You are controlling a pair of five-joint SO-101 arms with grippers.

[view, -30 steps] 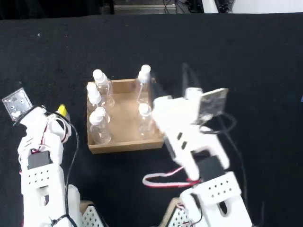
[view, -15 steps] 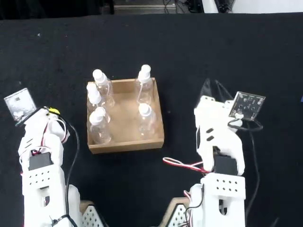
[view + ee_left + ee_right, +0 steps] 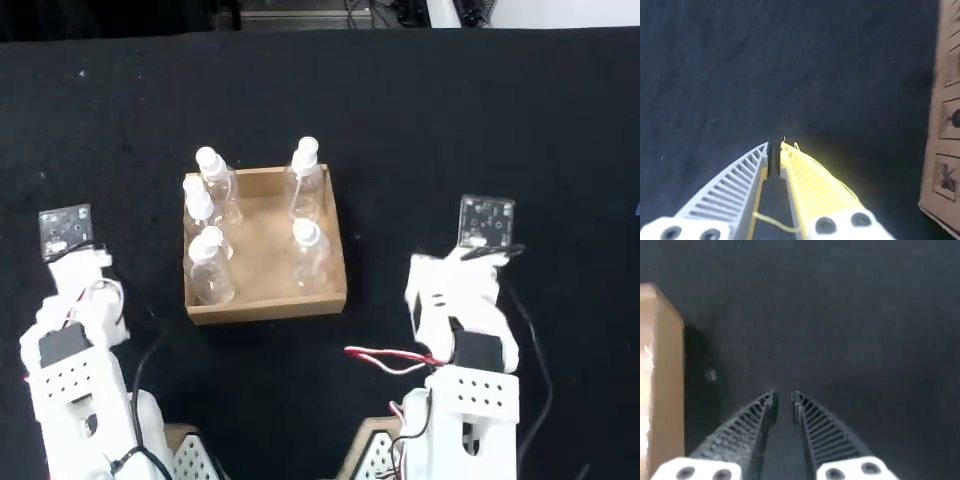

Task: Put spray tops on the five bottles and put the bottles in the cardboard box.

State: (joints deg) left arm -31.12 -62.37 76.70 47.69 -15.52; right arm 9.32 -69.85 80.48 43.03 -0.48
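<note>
I am standing by the table (image 3: 450, 110) and the job is looking finished. The cardboard box (image 3: 265, 305) is sitting between the two arms, a little farther out on the black cloth. All five bottles are standing upright inside it: a row of three bottles (image 3: 200, 212) along the wall nearer the left arm (image 3: 75, 340), and a pair of bottles (image 3: 308, 252) along the wall nearer the right arm (image 3: 460, 315). Each one is wearing a white spray top (image 3: 306, 148) (whether every top is seated fully home I cannot tell from here).

Both arms are still moving back, one on either side, well apart from the box. The left end effector (image 3: 774, 150) is clenched, its tips touching, and it is gripping nothing. It is pointing at bare cloth with the box wall just off to one side. The right end effector (image 3: 784, 402) is all but clenched too, with a thin slit between the tips, and it is carrying nothing.

So, as I am judging it, the step in hand is parking the arms after the last placement. The next move is asking for little: no loose bottles or tops are lying on the cloth, so a check that the tops are tight seems to be all that is left.
</note>
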